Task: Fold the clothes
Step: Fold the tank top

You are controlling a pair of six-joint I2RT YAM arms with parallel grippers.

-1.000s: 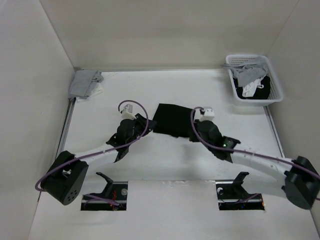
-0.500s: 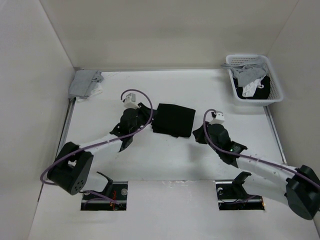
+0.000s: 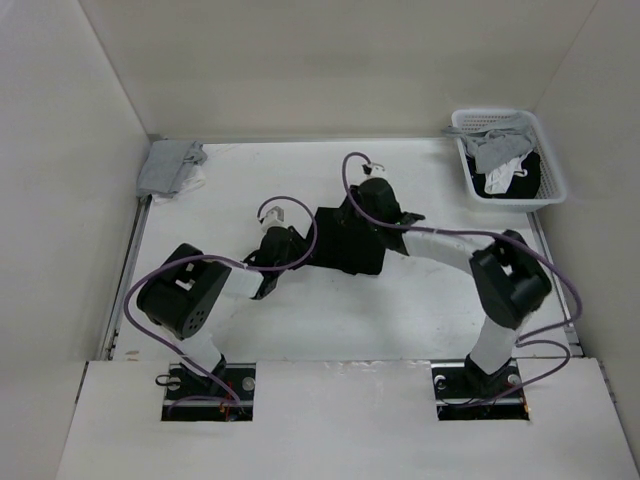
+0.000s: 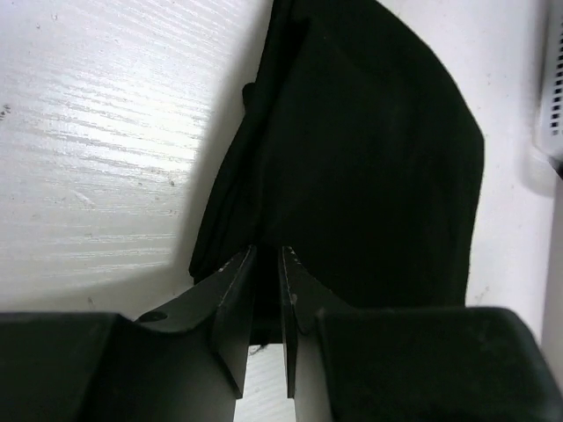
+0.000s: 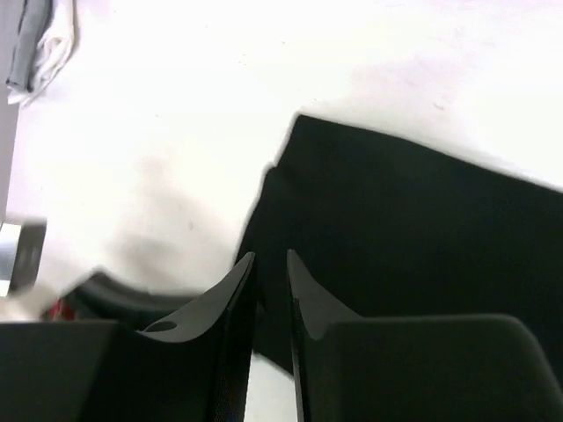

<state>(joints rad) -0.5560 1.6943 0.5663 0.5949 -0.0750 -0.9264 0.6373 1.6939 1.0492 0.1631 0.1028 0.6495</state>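
The clothes, a black shirt (image 3: pixel 352 245), lie folded into a rough rectangle mid-table; they fill the left wrist view (image 4: pixel 369 158) and the right half of the right wrist view (image 5: pixel 413 237). My left gripper (image 3: pixel 304 246) (image 4: pixel 267 255) is at the shirt's left edge. Its jaws are a narrow gap apart with black cloth showing between the tips; I cannot tell whether they pinch it. My right gripper (image 3: pixel 342 214) (image 5: pixel 271 257) reaches in from the right over the shirt's far left part. It is slightly open with nothing held, and its view is motion-blurred.
A white plastic basket (image 3: pixel 556 186) with grey and white garments stands at the back right. A grey folded cloth bundle (image 3: pixel 170 166) (image 5: pixel 31 44) lies in the back left corner. White walls close in the table at the left, back and right.
The right arm swung from the shirt's near right side up over its far edge, and its jaws came apart. The left arm bent back toward its base, its jaws narrowing at the shirt's left edge.
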